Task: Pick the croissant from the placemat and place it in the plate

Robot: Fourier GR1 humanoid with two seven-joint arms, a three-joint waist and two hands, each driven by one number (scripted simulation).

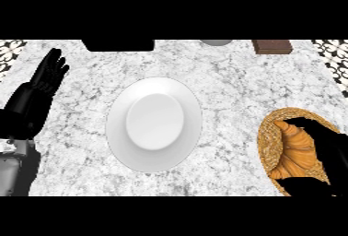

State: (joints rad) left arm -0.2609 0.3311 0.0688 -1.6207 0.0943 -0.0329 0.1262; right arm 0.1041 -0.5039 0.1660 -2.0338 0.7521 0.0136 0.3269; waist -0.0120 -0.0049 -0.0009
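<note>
The right hand (325, 152) at four o'clock curls around the croissant (297, 154), which still lies on the woven placemat (268, 138). The lift looks just begun; carrying and setting down remain. The white plate (122, 138) sits bare at centre. The left hand (46, 73) rests open at ten o'clock.

— Where was the left hand (46, 73)?

— At the upper left of the frame, fingers straight and pointing up, resting open and holding nothing. Its black wrist ran down the left edge to the grey forearm in the lower left corner.

— And the right hand (331, 152)?

— At the lower right, against the right edge. Its black fingers curved in from the upper side and its thumb showed lower down, so the hand was curled round what lay between them.
</note>
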